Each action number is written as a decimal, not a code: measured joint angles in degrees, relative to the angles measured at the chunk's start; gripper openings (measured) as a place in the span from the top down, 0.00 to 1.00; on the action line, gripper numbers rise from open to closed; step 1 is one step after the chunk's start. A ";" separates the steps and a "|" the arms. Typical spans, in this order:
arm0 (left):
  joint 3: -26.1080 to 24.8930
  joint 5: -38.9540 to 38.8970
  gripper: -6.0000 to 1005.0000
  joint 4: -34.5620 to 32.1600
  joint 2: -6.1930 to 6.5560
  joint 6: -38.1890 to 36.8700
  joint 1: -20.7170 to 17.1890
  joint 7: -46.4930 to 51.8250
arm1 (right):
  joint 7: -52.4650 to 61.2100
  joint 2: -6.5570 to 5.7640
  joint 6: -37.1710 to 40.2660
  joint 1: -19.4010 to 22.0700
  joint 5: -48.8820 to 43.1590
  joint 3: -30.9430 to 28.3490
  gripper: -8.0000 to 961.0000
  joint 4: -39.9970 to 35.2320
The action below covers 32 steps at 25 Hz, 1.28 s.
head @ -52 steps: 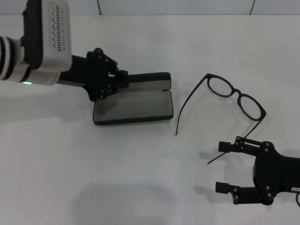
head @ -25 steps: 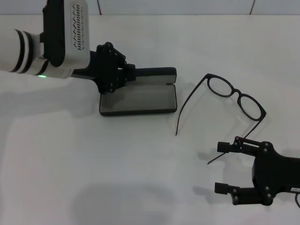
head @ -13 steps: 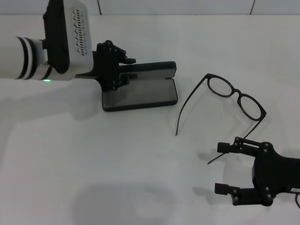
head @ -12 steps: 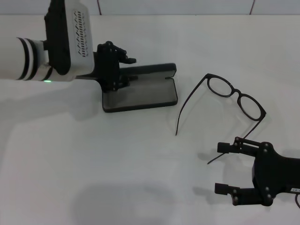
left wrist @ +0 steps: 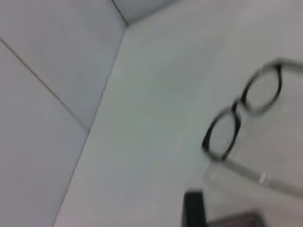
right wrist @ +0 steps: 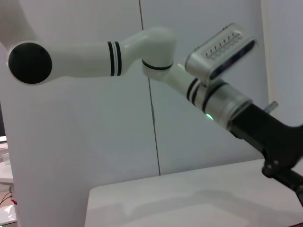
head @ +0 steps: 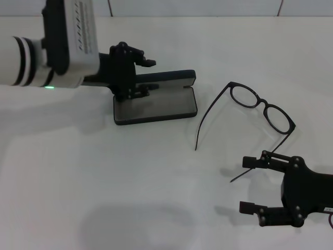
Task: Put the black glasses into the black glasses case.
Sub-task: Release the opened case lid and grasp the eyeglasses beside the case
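Observation:
The black glasses point(head: 260, 107) lie unfolded on the white table right of centre, temple arms reaching toward the front; they show blurred in the left wrist view point(left wrist: 241, 116). The black glasses case point(head: 156, 107) lies open left of them, grey lining up, lid standing at its far side. My left gripper point(head: 150, 75) is open at the lid's left end, one finger above it and one in front. My right gripper point(head: 248, 185) is open low at the front right, near the tip of one temple arm and holding nothing.
The white table point(head: 104, 182) stretches bare across the front and left. A pale wall point(right wrist: 199, 118) stands behind the table. In the right wrist view my left arm point(right wrist: 142, 52) reaches across in front of that wall.
My left gripper slid the open case a little to the right, then spread its fingers off the lid. Glasses and right gripper have stayed put.

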State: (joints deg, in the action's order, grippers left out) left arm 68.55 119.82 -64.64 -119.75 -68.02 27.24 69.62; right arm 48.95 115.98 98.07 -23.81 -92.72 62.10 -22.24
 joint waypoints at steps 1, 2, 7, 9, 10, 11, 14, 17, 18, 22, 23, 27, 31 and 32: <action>-0.52 -0.81 0.55 -0.72 0.10 -1.72 -0.23 1.74 | 0.00 -0.03 0.09 0.00 0.00 -0.12 0.16 0.00; -1.74 -1.89 0.55 -1.59 0.17 -4.38 -0.54 3.74 | 0.01 -0.05 0.17 0.00 0.00 -0.18 0.16 0.00; -9.41 -8.55 0.54 -2.46 0.25 -15.45 -3.71 7.59 | 1.06 -0.23 0.20 0.16 1.11 -0.42 0.16 -0.15; -12.22 -10.31 0.54 -1.78 0.21 -17.77 -5.81 7.81 | 1.62 -0.43 -0.02 0.17 1.38 -0.45 0.16 -0.35; -13.32 -11.05 0.51 -1.15 0.20 -18.26 -7.29 7.81 | 1.80 -0.53 -0.15 0.12 1.40 -0.45 0.16 -0.47; -13.94 -11.58 0.48 -0.69 0.18 -18.57 -8.29 7.77 | 2.03 -0.68 -0.22 0.05 1.41 -0.46 0.16 -0.69; -14.49 -13.76 0.40 1.00 0.38 -20.28 -12.22 7.48 | 3.24 -1.00 -0.35 0.19 1.43 -0.59 0.16 -2.14; -14.99 -14.81 0.34 3.63 0.35 -22.27 -15.69 6.04 | 3.93 -1.21 -0.56 0.45 1.35 -1.78 0.17 -2.98; -15.20 -15.00 0.32 4.92 0.34 -22.77 -16.30 5.24 | 4.17 -1.34 -0.60 0.44 1.20 -2.18 0.17 -3.02; -17.43 -15.21 0.27 12.44 0.50 -25.29 -17.64 1.94 | 6.43 -2.46 -1.14 0.10 1.01 -2.40 0.17 -3.34; -18.65 -15.09 0.25 14.93 0.62 -25.90 -17.69 -0.03 | 7.10 -2.67 -1.48 0.08 0.99 -2.40 0.17 -3.63; -21.58 -14.76 0.21 20.61 1.28 -27.54 -17.89 -5.04 | 14.35 -3.16 -3.41 0.50 -0.03 -2.38 0.17 -10.18; -21.74 -12.63 0.21 20.96 1.87 -29.40 -18.09 -5.19 | 31.69 -3.54 -5.37 0.25 -6.65 -2.71 0.17 -23.76; -21.75 -11.93 0.21 20.96 1.94 -29.67 -18.09 -5.21 | 36.19 -3.84 -5.93 -0.36 -8.50 -2.72 0.17 -26.64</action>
State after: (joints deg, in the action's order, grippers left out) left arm 46.80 107.89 -43.68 -117.82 -97.69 9.15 64.41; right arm 85.14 112.14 92.14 -24.17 -101.22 59.38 -48.88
